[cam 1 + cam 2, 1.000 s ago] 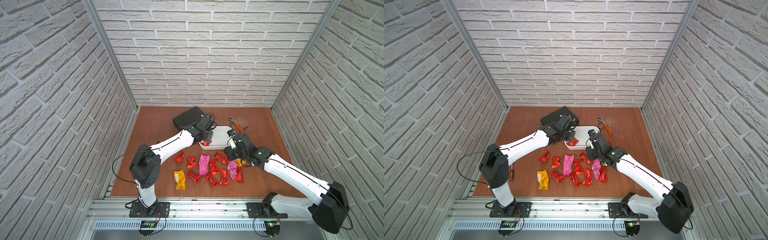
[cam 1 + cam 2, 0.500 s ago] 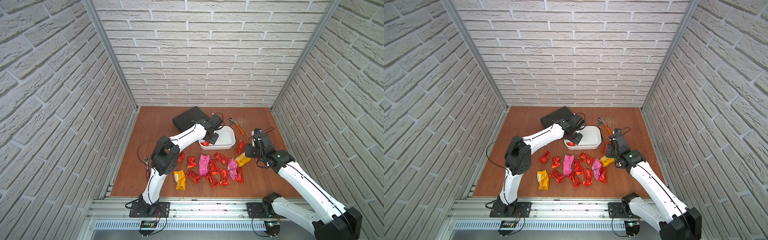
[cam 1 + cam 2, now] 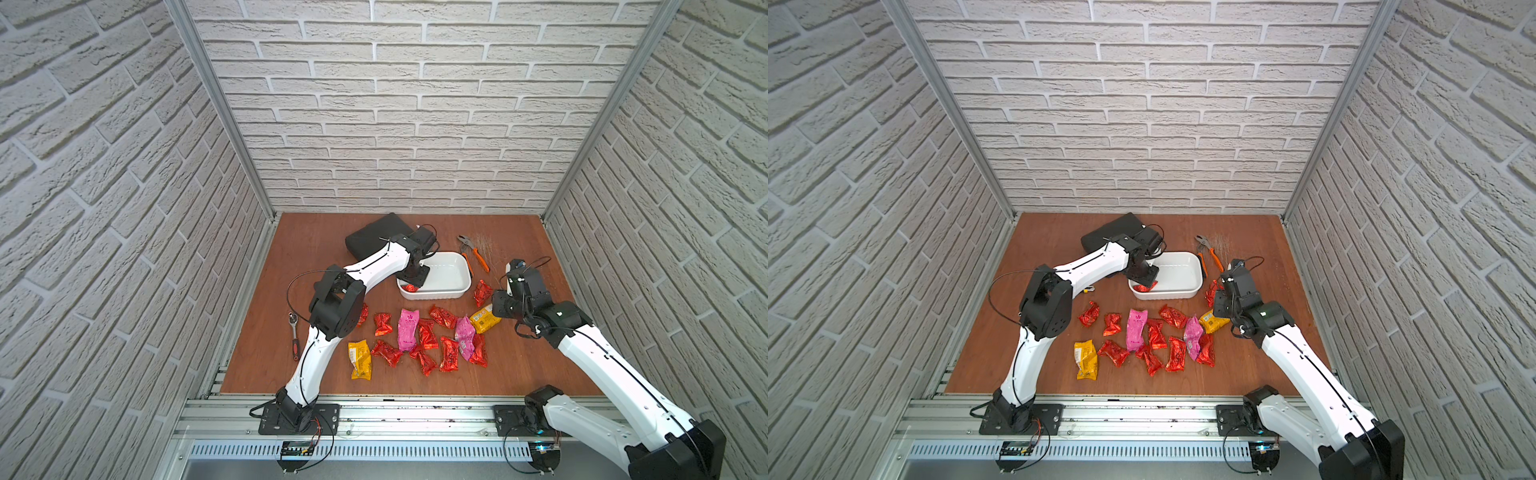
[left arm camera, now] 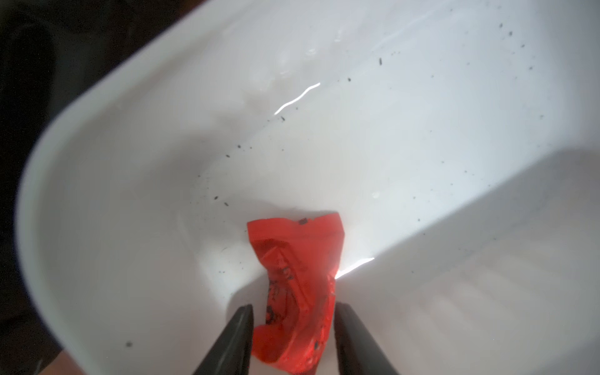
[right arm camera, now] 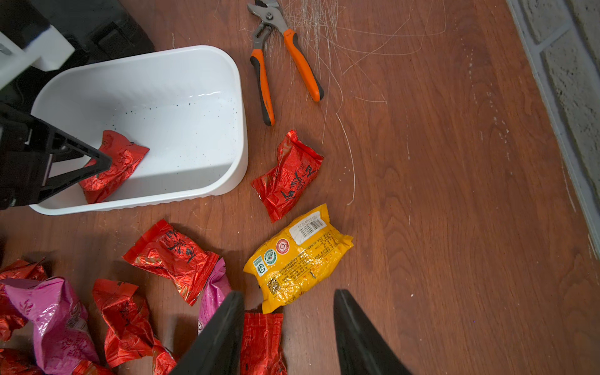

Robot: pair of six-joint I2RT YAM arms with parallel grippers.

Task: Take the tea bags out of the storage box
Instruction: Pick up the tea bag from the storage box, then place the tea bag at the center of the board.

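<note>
Loose tea bags [image 3: 407, 332] are lying scattered on the near table [image 3: 519, 353], a ratchet [image 3: 294, 332] beside them. The right gripper [image 5: 289, 292] is hovering spread and empty above a yellow packet [image 5: 298, 256]. Inside the storage box [image 3: 436, 294], the left gripper [image 4: 293, 305] is closing around the only red tea bag [image 4: 292, 253] there. Pliers [image 3: 480, 259] and a black case [image 3: 374, 237] are lying beyond.

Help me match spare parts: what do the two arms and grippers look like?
The left arm and right arm have white rounded links, black blocky joints and thin black cables looping alongside. The left gripper and right gripper have black, tapering, pointed fingers.
</note>
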